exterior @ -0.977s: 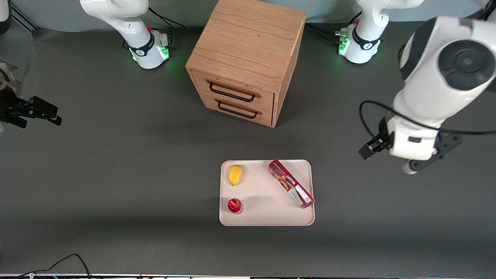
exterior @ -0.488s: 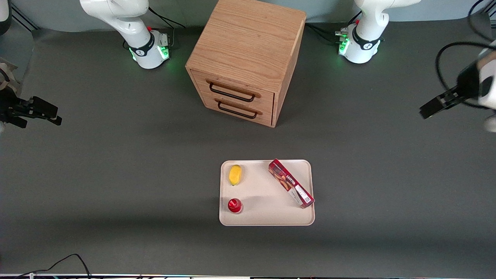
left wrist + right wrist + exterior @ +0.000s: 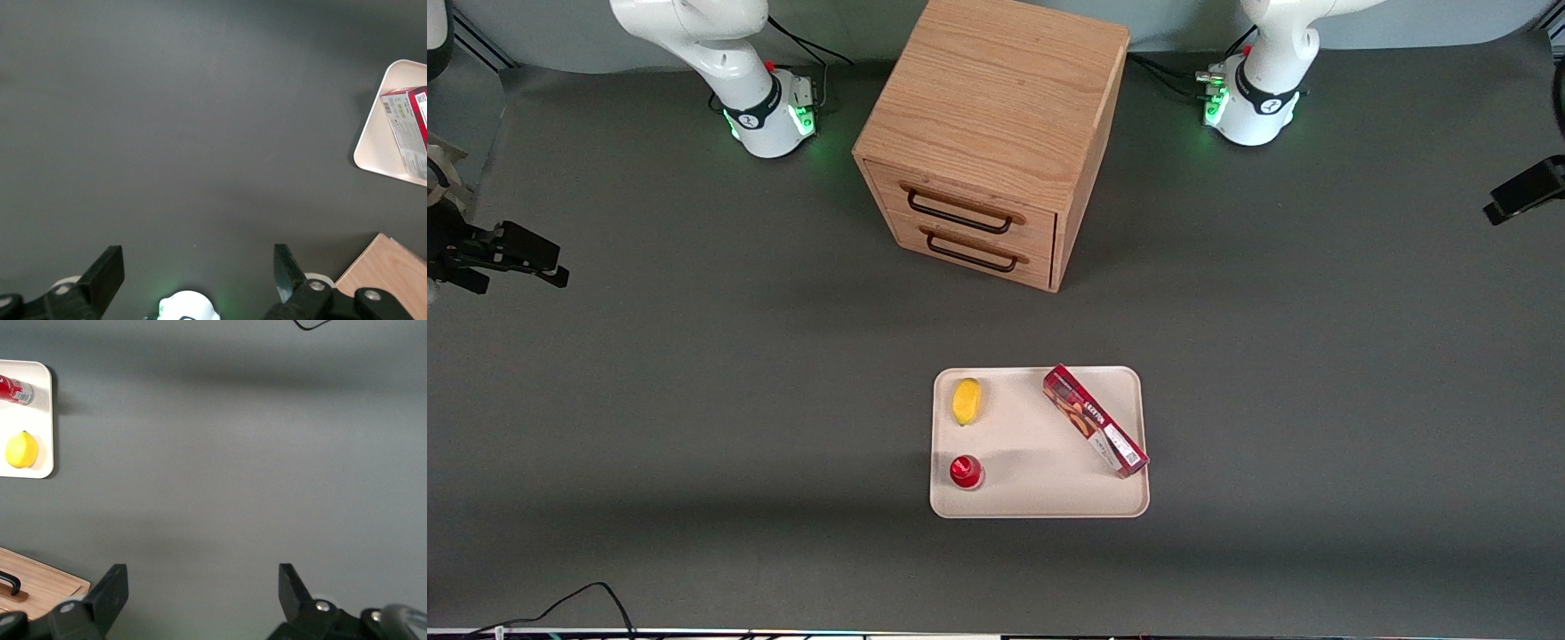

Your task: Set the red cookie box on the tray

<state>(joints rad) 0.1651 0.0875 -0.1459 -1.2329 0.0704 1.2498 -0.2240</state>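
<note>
The red cookie box point(image 3: 1095, 421) lies flat and slantwise on the cream-white tray point(image 3: 1040, 498), along the tray's side toward the working arm's end, its white label end nearer the front camera. The left wrist view shows that label end point(image 3: 408, 127) on a tray corner point(image 3: 371, 155). My left gripper point(image 3: 198, 272) is open and empty, high above bare dark table and well away from the tray. In the front view only one black finger point(image 3: 1528, 189) shows at the picture's edge, toward the working arm's end of the table.
A yellow lemon point(image 3: 967, 401) and a small round red-capped object point(image 3: 966, 471) also sit on the tray. A wooden two-drawer cabinet point(image 3: 992, 133) stands farther from the front camera than the tray. The arm bases point(image 3: 1249, 98) stand beside the cabinet.
My left arm has pulled away from the tray, up and toward its own end of the table, almost leaving the front view. The box stays still on the tray.
</note>
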